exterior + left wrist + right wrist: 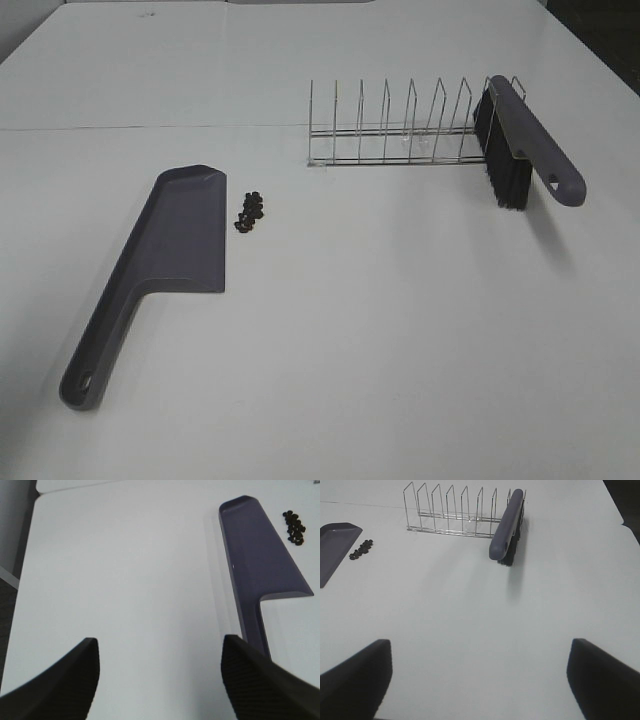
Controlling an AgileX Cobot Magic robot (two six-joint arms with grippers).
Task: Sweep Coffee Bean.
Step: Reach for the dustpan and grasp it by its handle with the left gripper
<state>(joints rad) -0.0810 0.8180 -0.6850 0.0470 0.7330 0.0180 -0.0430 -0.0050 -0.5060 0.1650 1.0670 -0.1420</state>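
About a dozen coffee beans [250,210] just beside the grey-purple dustpan [180,235]

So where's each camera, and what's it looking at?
High camera: above, looking down at dustpan, beans, rack and brush; no robot shows.
Left wrist: on the left arm, facing the dustpan and beans; the open left tool shows.
Right wrist: on the right arm, facing the rack and brush; the open right tool shows.
Shared: all three see the dustpan and beans.

Grey-purple dustpan [170,240], dark brown coffee beans [250,210], white table [400,330].
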